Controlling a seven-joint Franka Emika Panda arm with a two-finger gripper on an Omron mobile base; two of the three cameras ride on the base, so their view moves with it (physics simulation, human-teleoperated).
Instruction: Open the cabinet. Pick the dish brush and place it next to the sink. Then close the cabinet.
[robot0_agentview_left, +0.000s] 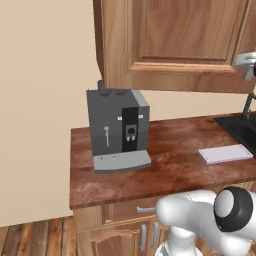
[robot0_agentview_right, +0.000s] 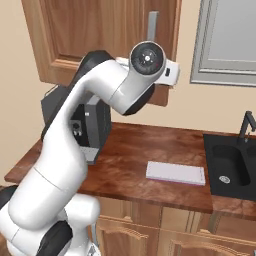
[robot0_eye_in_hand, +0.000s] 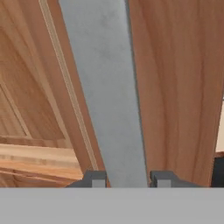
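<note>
The reddish-brown cabinet (robot0_agentview_left: 175, 40) (robot0_agentview_right: 90, 35) hangs above the counter, and its door lies flush with the frame. In the hand view its long grey bar handle (robot0_eye_in_hand: 109, 87) runs straight between my finger tips. My gripper (robot0_eye_in_hand: 127, 179) is shut on that handle, one tip pressed to each side. From the right base view the handle (robot0_agentview_right: 152, 25) rises just above my wrist. The black sink (robot0_agentview_right: 230, 165) (robot0_agentview_left: 242, 127) with its thin faucet (robot0_agentview_right: 246, 125) sits at the counter's right end. The dish brush is hidden.
A grey coffee machine (robot0_agentview_left: 117, 130) (robot0_agentview_right: 90, 125) stands on the left of the brown countertop (robot0_agentview_left: 170, 170). A flat white slab (robot0_agentview_left: 225, 153) (robot0_agentview_right: 175, 173) lies beside the sink. Lower cupboards with short handles (robot0_agentview_left: 145, 235) sit beneath. A grey-framed window (robot0_agentview_right: 225, 45) is at the right.
</note>
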